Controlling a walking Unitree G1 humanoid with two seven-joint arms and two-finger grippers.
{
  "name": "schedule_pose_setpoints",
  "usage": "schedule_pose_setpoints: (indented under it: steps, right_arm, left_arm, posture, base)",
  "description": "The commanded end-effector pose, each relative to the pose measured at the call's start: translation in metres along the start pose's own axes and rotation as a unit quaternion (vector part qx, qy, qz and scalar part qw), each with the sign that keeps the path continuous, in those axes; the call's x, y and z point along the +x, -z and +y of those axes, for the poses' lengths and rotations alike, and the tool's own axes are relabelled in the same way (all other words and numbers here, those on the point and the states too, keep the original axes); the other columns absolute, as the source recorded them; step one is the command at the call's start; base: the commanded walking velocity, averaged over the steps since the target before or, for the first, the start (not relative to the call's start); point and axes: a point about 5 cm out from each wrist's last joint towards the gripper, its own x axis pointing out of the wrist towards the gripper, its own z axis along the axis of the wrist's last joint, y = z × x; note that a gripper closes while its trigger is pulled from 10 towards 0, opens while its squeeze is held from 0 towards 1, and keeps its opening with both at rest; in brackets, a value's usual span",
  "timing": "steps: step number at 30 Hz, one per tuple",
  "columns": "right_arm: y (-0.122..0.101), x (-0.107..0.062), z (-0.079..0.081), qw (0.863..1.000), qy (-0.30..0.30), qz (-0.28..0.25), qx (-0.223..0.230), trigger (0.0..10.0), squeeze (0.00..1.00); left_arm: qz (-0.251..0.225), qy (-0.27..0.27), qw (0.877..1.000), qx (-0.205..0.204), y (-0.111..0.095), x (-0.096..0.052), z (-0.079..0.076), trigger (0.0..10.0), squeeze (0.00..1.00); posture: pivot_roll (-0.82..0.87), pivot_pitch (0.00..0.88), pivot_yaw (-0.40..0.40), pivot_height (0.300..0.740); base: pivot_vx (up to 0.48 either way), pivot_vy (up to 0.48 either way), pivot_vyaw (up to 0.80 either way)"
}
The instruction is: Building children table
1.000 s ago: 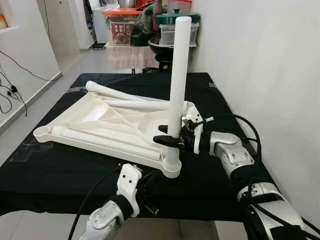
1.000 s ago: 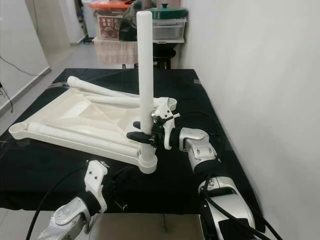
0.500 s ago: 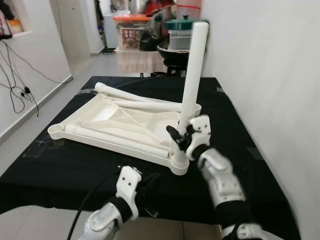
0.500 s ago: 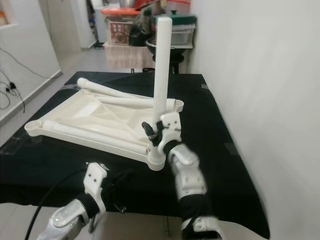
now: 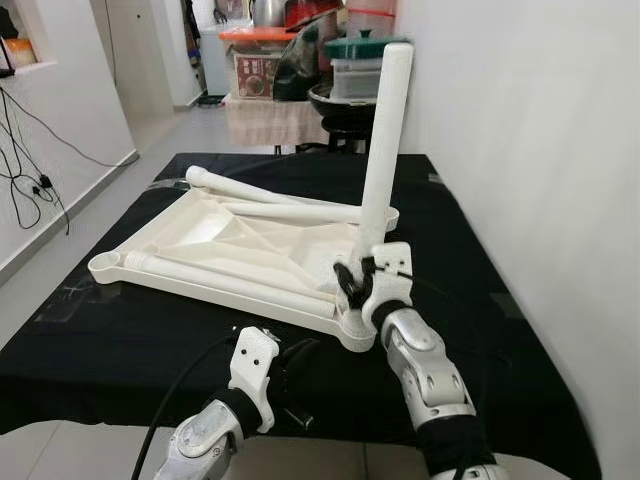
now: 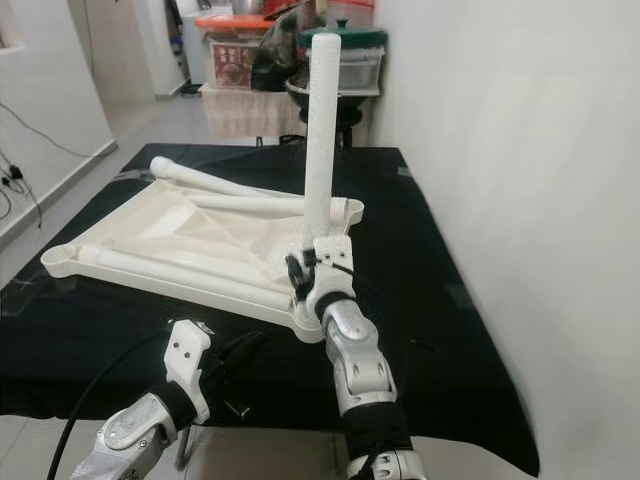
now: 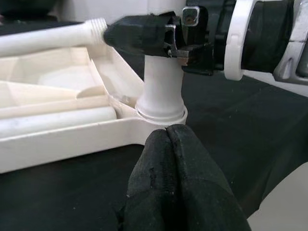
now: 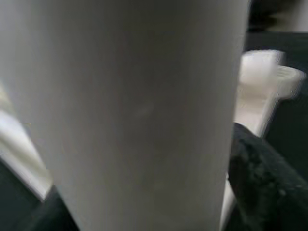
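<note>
Tabletop [image 5: 230, 245], white plastic and lying upside down on the black-covered table [image 5: 120, 340], with one leg [image 5: 383, 150] standing upright in its near right corner socket [image 5: 358, 330]. Right tool [image 5: 352, 283], reaching in from the robot's right side, is clamped on the lower part of this upright leg just above the socket; one black finger [image 7: 139, 34] crosses the leg in the left wrist view, and the right wrist view shows the white leg surface very close and blurred. Left tool [image 7: 175, 144], its two black fingers pressed together, hovers above the black cloth just in front of the same socket, with the tips near the socket's rim but holding nothing. Three further legs lie flat on the underside of the tabletop: one loose leg [image 5: 240, 185] along the far edge, a second leg [image 5: 290, 210] beside it, and a third leg [image 5: 235, 280] along the near edge. Behind the table stand storage boxes [image 5: 255, 60] and a dark pot [image 5: 340, 100]. A white wall [image 5: 520, 150] runs along the robot's right side of the table. Cables [image 5: 25, 140] hang on the wall at the left.
</note>
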Motion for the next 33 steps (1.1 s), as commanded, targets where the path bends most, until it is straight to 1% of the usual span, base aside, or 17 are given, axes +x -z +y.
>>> schedule_pose_setpoints:
  steps: [1,2,3,4,5,6,7,9,10,17,18,23,27,29,30,32,33]
  right_arm:
    - [-0.024,0.007,0.000,0.997,-0.064,-0.044,-0.002,10.0,1.00]
    - [-0.024,0.007,0.000,0.997,-0.064,-0.044,-0.002,10.0,1.00]
    - [-0.028,0.008,0.001,0.993,-0.108,-0.045,-0.009,10.0,1.00]
    - [-0.032,0.010,0.002,0.985,-0.166,-0.043,-0.026,10.0,0.85]
    - [-0.032,0.010,0.002,0.985,-0.166,-0.043,-0.026,10.0,0.85]
    - [-0.036,0.010,0.002,0.977,-0.207,-0.040,-0.039,10.0,0.85]
    - [-0.039,0.012,0.001,0.964,-0.256,-0.034,-0.066,10.0,0.00]
    - [-0.044,0.013,-0.002,0.938,-0.329,-0.022,-0.110,10.0,0.00]
    - [-0.045,0.014,-0.004,0.933,-0.341,-0.015,-0.114,10.0,0.00]
    - [-0.047,0.018,-0.007,0.926,-0.364,0.002,-0.099,10.0,0.00]
    - [-0.046,0.018,-0.008,0.919,-0.382,0.012,-0.093,0.0,0.00]
    - [-0.044,0.018,-0.011,0.912,-0.402,0.024,-0.080,0.0,0.00]
    - [-0.042,0.019,-0.017,0.915,-0.396,0.023,-0.075,0.0,0.00]
    - [-0.040,0.019,-0.019,0.921,-0.381,0.019,-0.076,0.0,0.00]
    - [-0.036,0.019,-0.020,0.933,-0.352,0.017,-0.075,0.0,0.00]
    - [-0.030,0.019,-0.021,0.946,-0.315,0.018,-0.072,0.0,0.00]
    - [-0.020,0.019,-0.020,0.966,-0.248,0.022,-0.069,0.0,0.00]
  left_arm:
    - [0.006,0.002,1.000,-0.002,0.004,0.000,0.000,10.0,0.00]
    - [0.006,0.002,1.000,-0.002,0.004,0.000,0.000,10.0,0.00]
    - [0.006,0.002,1.000,-0.002,0.004,0.000,0.000,10.0,0.00]
    - [0.006,0.002,1.000,-0.003,0.004,0.001,0.000,10.0,0.00]
    - [0.006,0.002,1.000,-0.003,0.004,0.001,0.000,10.0,0.00]
    - [0.006,0.002,1.000,-0.003,0.005,0.001,0.000,10.0,0.00]
    - [0.006,0.002,1.000,-0.003,0.005,0.002,0.000,10.0,0.00]
    - [0.005,0.002,1.000,-0.003,0.005,0.002,0.000,10.0,0.00]
    - [0.005,0.001,1.000,-0.003,0.005,0.003,0.000,10.0,0.00]
    - [0.004,0.000,1.000,-0.002,0.005,0.003,0.000,10.0,0.00]
    - [0.004,0.000,1.000,-0.002,0.005,0.003,0.000,10.0,0.00]
    - [0.003,-0.002,1.000,-0.001,0.005,0.003,0.000,10.0,0.00]
    - [0.002,-0.002,1.000,-0.001,0.005,0.002,0.000,10.0,0.00]
    - [0.002,-0.001,1.000,-0.001,0.004,0.002,0.000,10.0,0.00]
    - [0.001,-0.001,1.000,-0.001,0.003,0.000,0.000,10.0,0.00]
    - [0.000,0.000,1.000,-0.001,0.002,-0.002,0.000,10.0,0.00]
    - [0.000,-0.002,1.000,0.000,0.001,-0.004,0.000,10.0,0.00]
  posture:
    - [0.03,0.000,-0.007,0.740]
    - [0.03,0.000,-0.007,0.740]
    - [0.03,0.000,-0.009,0.740]
    - [0.03,0.000,-0.012,0.740]
    - [0.03,0.000,-0.012,0.740]
    - [0.03,0.000,-0.012,0.740]
    - [0.04,0.000,-0.014,0.740]
    - [0.04,0.000,-0.017,0.740]
    - [0.05,0.000,-0.022,0.740]
    - [0.06,0.000,-0.025,0.740]
    - [0.07,0.000,-0.031,0.740]
    - [0.07,0.000,-0.034,0.740]
    - [0.06,0.000,-0.028,0.740]
    - [0.06,0.000,-0.026,0.740]
    - [0.06,0.000,-0.024,0.740]
    - [0.05,0.000,-0.022,0.740]
    - [0.05,0.000,-0.021,0.740]
  base:
    - [0.000,0.000,0.00]
    - [0.000,0.000,0.00]
    - [0.000,0.000,0.00]
    - [0.000,0.000,0.00]
    - [0.000,0.000,0.00]
    - [0.000,0.000,0.00]
    - [0.000,0.000,0.00]
    - [0.000,0.000,0.00]
    - [0.000,0.000,0.00]
    - [0.000,0.000,0.00]
    - [0.000,0.000,0.00]
    - [0.000,0.000,0.00]
    - [0.000,0.000,0.00]
    - [0.000,0.000,0.00]
    - [0.000,0.000,0.00]
    - [0.000,0.000,0.00]
    - [0.000,0.000,0.00]
